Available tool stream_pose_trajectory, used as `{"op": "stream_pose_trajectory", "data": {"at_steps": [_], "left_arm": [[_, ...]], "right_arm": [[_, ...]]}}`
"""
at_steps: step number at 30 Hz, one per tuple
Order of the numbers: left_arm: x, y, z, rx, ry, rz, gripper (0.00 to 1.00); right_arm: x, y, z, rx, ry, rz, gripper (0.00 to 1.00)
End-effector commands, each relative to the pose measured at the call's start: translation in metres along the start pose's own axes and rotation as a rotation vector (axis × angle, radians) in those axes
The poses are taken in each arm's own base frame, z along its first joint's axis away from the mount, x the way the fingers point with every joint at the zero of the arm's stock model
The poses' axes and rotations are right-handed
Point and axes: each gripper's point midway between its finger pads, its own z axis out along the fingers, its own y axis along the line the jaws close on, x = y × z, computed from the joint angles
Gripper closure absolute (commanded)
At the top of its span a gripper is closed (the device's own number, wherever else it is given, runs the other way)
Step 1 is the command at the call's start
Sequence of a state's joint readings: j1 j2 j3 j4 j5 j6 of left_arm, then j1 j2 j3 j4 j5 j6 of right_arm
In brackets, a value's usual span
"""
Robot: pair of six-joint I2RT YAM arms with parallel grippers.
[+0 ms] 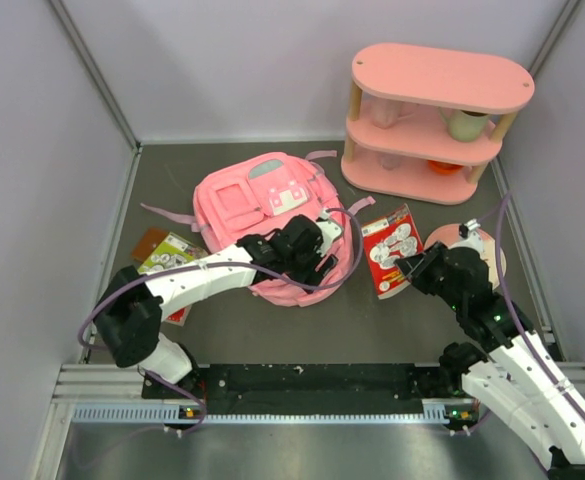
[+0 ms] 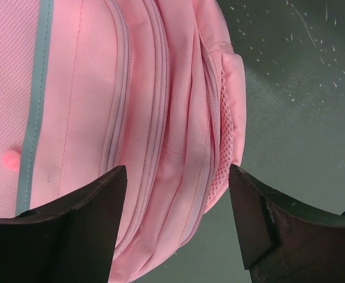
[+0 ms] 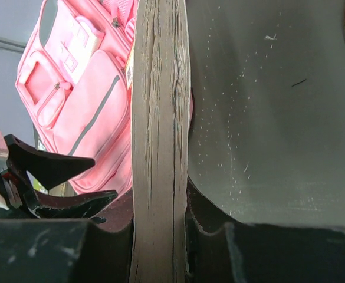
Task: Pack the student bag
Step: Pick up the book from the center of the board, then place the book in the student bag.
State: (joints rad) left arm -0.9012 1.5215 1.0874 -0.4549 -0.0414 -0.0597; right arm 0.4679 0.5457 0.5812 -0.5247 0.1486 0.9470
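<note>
The student bag (image 1: 262, 215) lies flat on the dark surface (image 1: 272, 330) a little left of the middle of the top view, its front pockets facing up and its pink straps trailing off to the left and toward the top. The left arm reaches in from the lower left of the frame and ends over the bag's right-hand lower edge. There the left hand (image 1: 324, 240) hangs with its jaws apart. In the left wrist view the two dark fingers (image 2: 78, 230) stand wide at the bottom of the frame. The bag's zipped side seams and mesh pocket lie between and beyond them. Whether the fingertips touch the fabric cannot be told.

The right arm comes in from the lower right. The right hand (image 1: 409, 268) is clamped on a red and white book (image 1: 387, 245), which sits just right of the bag near the middle of the frame. In the right wrist view the book stands edge-on, its page block running up the middle of the frame between the two dark fingers, with the bag in the upper left behind it.

A round pink disc (image 1: 444, 238) lies on the surface just right of the book, partly under the right arm. A pink oval shelf unit (image 1: 437, 80) stands in the upper right, and some orange and green packets (image 1: 167, 250) lie at the left, beside the left arm
</note>
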Motion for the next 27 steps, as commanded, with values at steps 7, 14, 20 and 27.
{"op": "stream_pose_trajectory", "data": {"at_steps": [7,14,20,27], "left_arm": [[0.001,-0.005,0.015,0.026,0.036,0.004,0.40],[-0.004,-0.007,0.019,0.034,0.035,-0.002,0.95],[-0.052,0.004,-0.015,-0.025,-0.117,-0.045,1.00],[-0.133,0.046,-0.091,-0.154,-0.403,-0.124,1.00]], "right_arm": [[-0.013,0.016,-0.001,-0.062,-0.044,0.042,1.00],[-0.012,0.016,-0.001,-0.061,-0.039,0.043,1.00],[-0.013,0.015,-0.006,-0.062,-0.041,0.044,1.00],[-0.003,0.035,-0.017,-0.160,0.039,0.030,1.00]]}}
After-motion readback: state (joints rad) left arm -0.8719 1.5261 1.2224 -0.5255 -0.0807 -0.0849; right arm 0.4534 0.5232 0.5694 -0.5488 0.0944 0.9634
